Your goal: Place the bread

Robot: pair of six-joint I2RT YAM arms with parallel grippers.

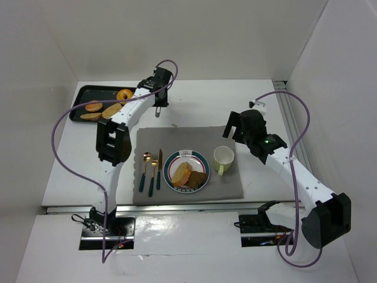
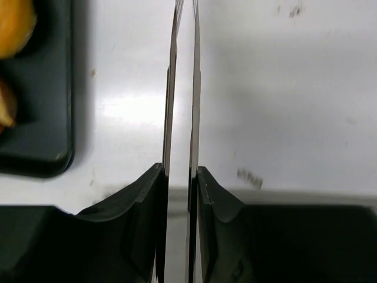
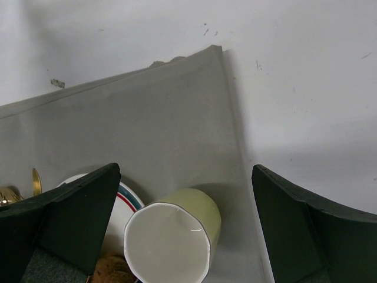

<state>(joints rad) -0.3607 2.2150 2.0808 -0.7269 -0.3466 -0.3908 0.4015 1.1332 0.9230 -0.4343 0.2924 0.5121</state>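
Two bread slices (image 1: 182,173) lie on one plate (image 1: 187,152); left tool (image 2: 183,23) nearly pressed together, right tool (image 3: 184,171) spread.

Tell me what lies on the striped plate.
A lighter piece of bread and a darker piece lie on the plate, touching. The plate's middle beneath them is covered.

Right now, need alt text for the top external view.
A plate holding two pieces of bread sits on a grey mat, cutlery to its left and a pale cup to its right. The left gripper, nearly closed and holding metal tongs, hovers over the table beside a black tray of pastries at back left; the right gripper hangs open beyond the cup.
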